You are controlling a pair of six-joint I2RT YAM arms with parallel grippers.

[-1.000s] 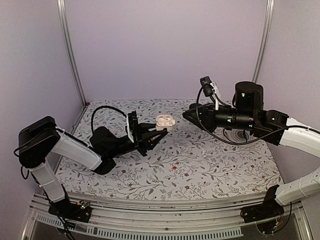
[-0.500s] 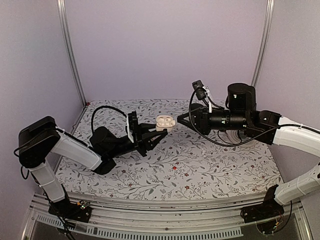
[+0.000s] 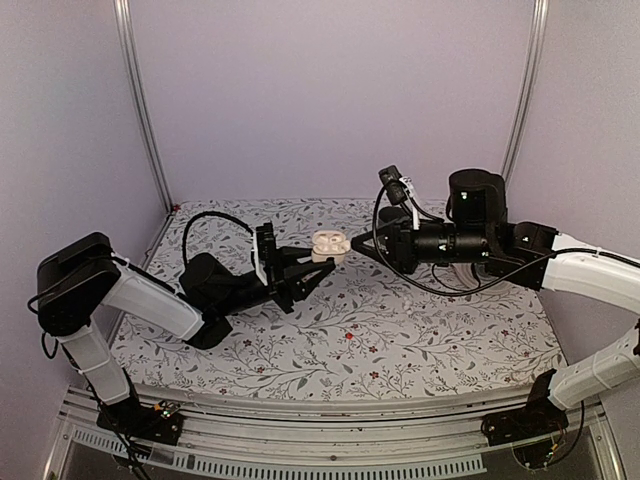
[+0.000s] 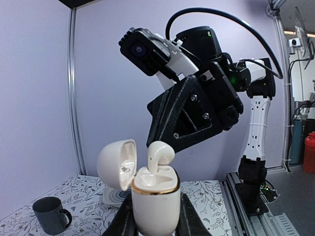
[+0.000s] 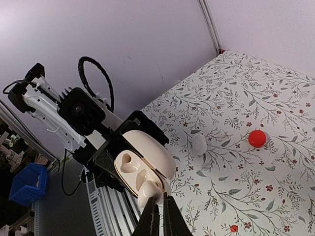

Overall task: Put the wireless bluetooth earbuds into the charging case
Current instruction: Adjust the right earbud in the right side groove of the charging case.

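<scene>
My left gripper (image 3: 318,258) is shut on the cream-white charging case (image 3: 329,244) and holds it above the table with its lid (image 4: 116,164) swung open. In the left wrist view the case (image 4: 155,201) stands upright between the fingers. One cream earbud (image 4: 158,155) stands with its stem in a hollow of the case and its head sticking out. My right gripper (image 5: 158,199) is shut with its fingertips against that earbud (image 5: 149,191) at the case's edge. The other hollow (image 5: 126,160) is bare. A second earbud (image 5: 199,143) lies on the flowered table.
A flat red disc (image 5: 257,138) lies on the table past the loose earbud. A dark grey mug (image 4: 49,215) stands on the table, with a white round pad (image 4: 109,196) behind the case. A metal rail (image 4: 246,196) runs along the table's near edge.
My right arm has moved left, from well apart to touching the case. The left arm and case have stayed still.
</scene>
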